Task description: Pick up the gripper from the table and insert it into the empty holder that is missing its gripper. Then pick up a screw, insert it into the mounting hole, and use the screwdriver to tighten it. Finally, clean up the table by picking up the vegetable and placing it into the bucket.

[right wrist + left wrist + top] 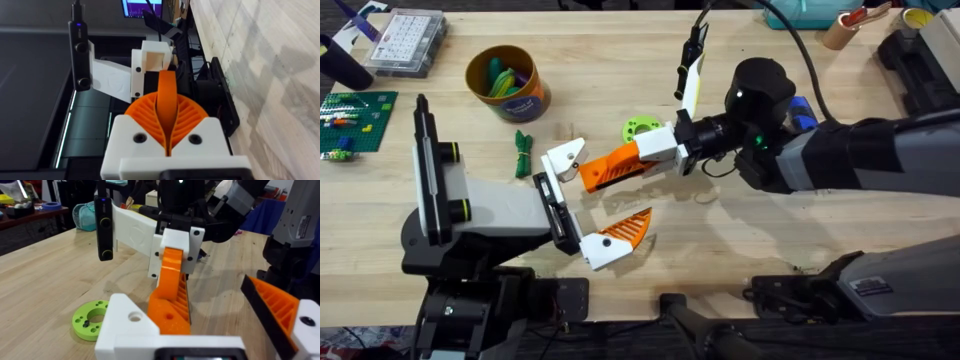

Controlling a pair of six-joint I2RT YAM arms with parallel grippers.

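Observation:
The orange ribbed gripper [610, 168] hangs over the table [740, 230], with my right gripper [648, 157] shut on it. Its wide end meets the white holder [563, 157] on my left arm's upper jaw. In the left wrist view the orange gripper [170, 292] slopes down onto the holder [131, 322]. My left gripper [595, 195] stands open, its other orange finger [628, 228] apart. The dark green vegetable [524, 152] lies left of the holder, below the bucket [507, 83]. A blue handle, likely the screwdriver [803, 110], peeks from behind the right arm.
A flat light green ring [642, 128] lies just beyond the right gripper. A clear parts box [405, 40] and a green brick plate [355, 115] sit at the far left. Cups and clutter stand at the back right.

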